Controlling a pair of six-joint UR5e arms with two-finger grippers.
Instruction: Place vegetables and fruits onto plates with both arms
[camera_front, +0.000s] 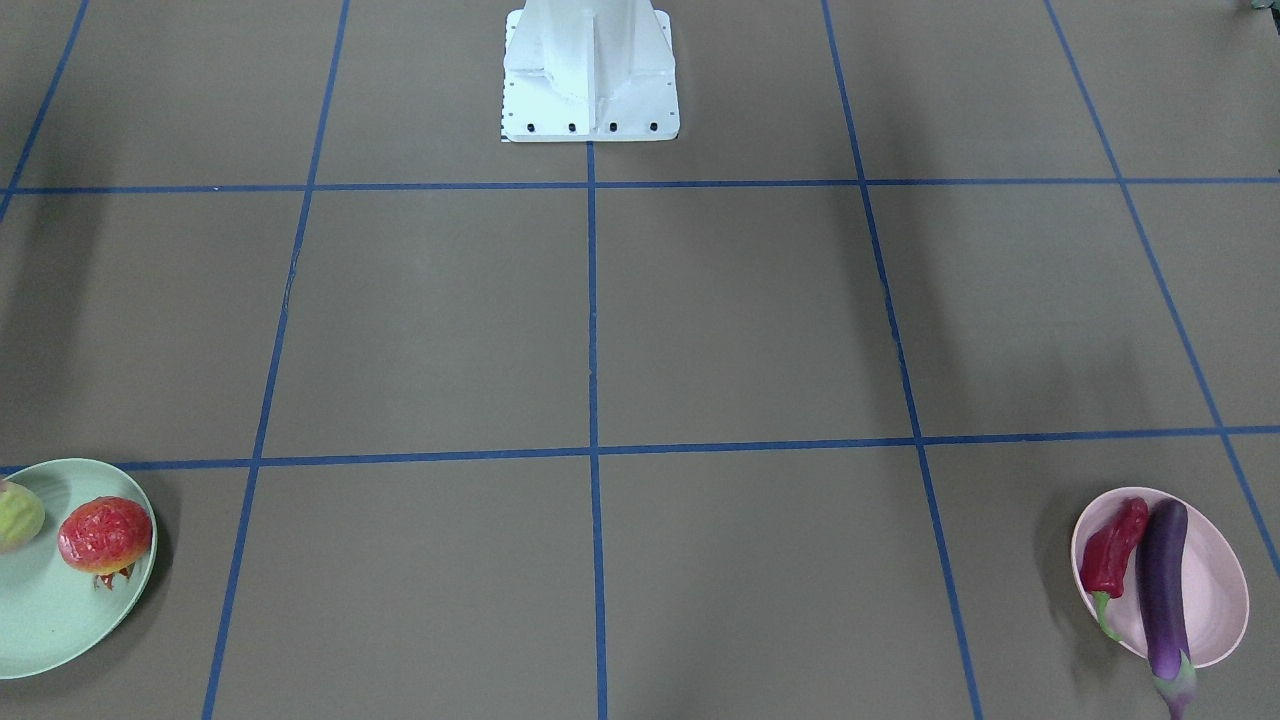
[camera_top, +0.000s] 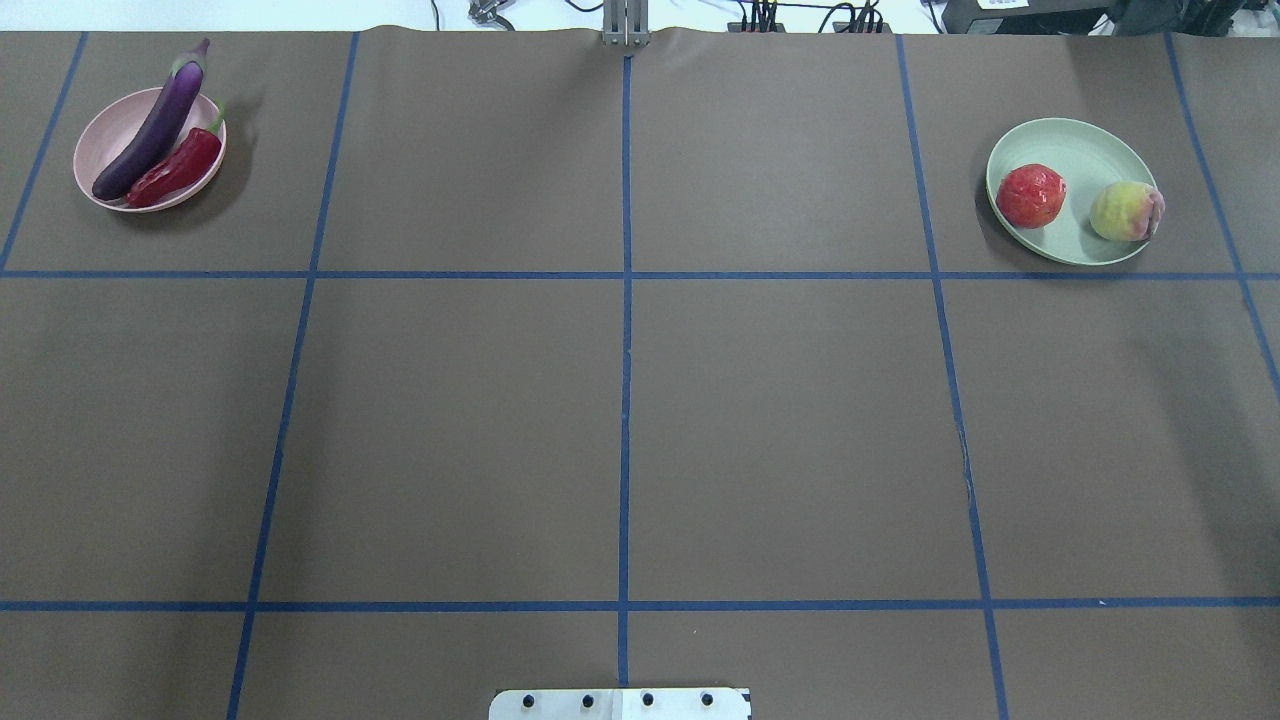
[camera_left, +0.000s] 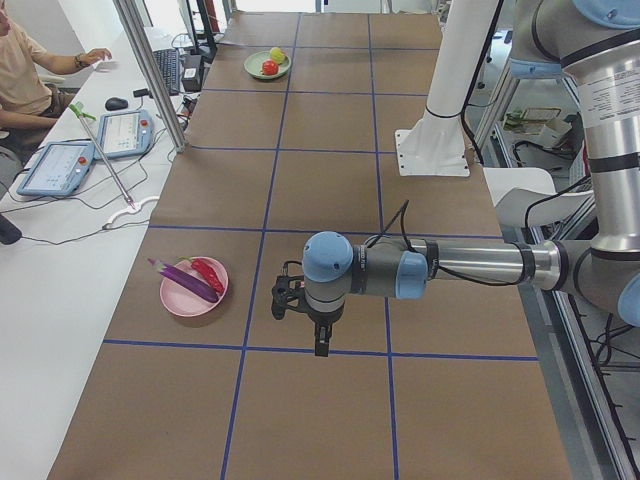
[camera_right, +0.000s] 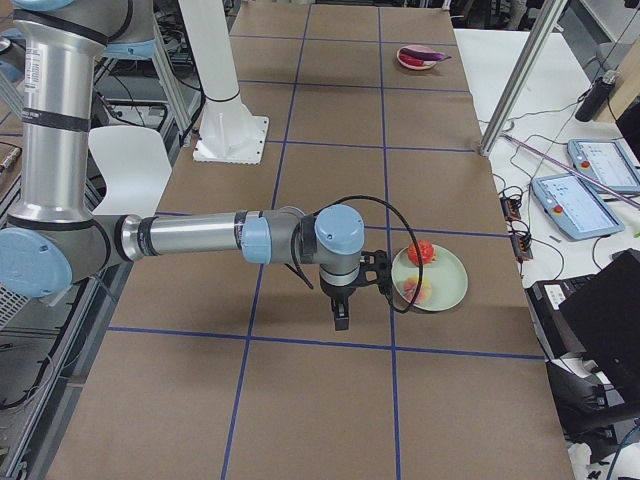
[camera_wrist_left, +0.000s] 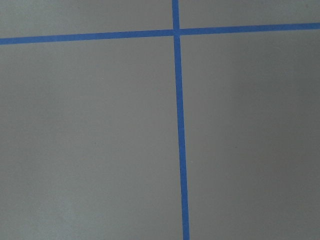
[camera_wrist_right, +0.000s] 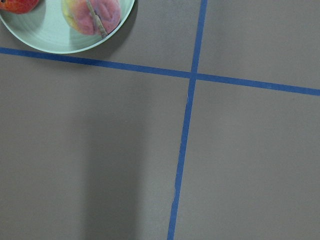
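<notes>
Eggplant (camera_top: 150, 130): on the pink plate (camera_top: 105, 135), far left corner of the table; long axis slanted, capped end pointing away from the robot and jutting past the rim, blunt tip inside the plate.
Chili (camera_top: 176, 170): touching the eggplant's side, nearly parallel, green stem also turned away from the robot.
Pomegranate (camera_top: 1030, 196): on the green plate (camera_top: 1080, 150), far right corner, on the half nearer the table's middle.
Peach (camera_top: 1126, 211): same plate, just beside the pomegranate but apart from it, at the outer rim.
Left gripper (camera_left: 320, 345): pointing straight down over bare table, near the pink plate but apart from it; wide or narrow, cannot tell from the side view.
Right gripper (camera_right: 341, 318): pointing down, near the green plate but apart from it; finger spread likewise cannot be told.
Arms: left arm (camera_left: 450, 268) and right arm (camera_right: 190, 237), forearms stretched level above the table.
Table (camera_top: 780, 430): matte brown sheet, gridded with blue tape (camera_top: 625, 300); white base (camera_front: 590, 80) at the robot's edge.
Room: operator (camera_left: 25, 65) seated at a side bench with tablets (camera_left: 58, 168) and cables.
Cut off: peach clipped by the front view's left edge; right wrist view catches only the plate's edge, most of the peach and a sliver of pomegranate; left wrist view shows only table and a tape crossing.
</notes>
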